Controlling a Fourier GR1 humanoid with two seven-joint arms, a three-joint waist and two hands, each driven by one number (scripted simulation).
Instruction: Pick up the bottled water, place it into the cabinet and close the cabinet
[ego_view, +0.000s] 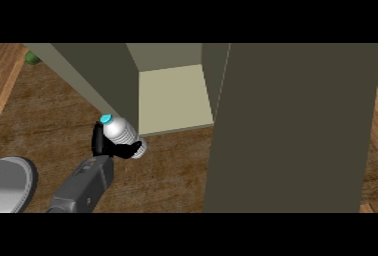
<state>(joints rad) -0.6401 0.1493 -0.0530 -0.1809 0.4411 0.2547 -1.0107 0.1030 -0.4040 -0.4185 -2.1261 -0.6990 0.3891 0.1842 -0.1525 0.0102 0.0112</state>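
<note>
L hand curled round bottled water, held just beside open cabinet front; R hand not seen

The bottled water was clear with a cyan cap; cabinet olive-grey, counter brown wood-grain, hand black
</note>
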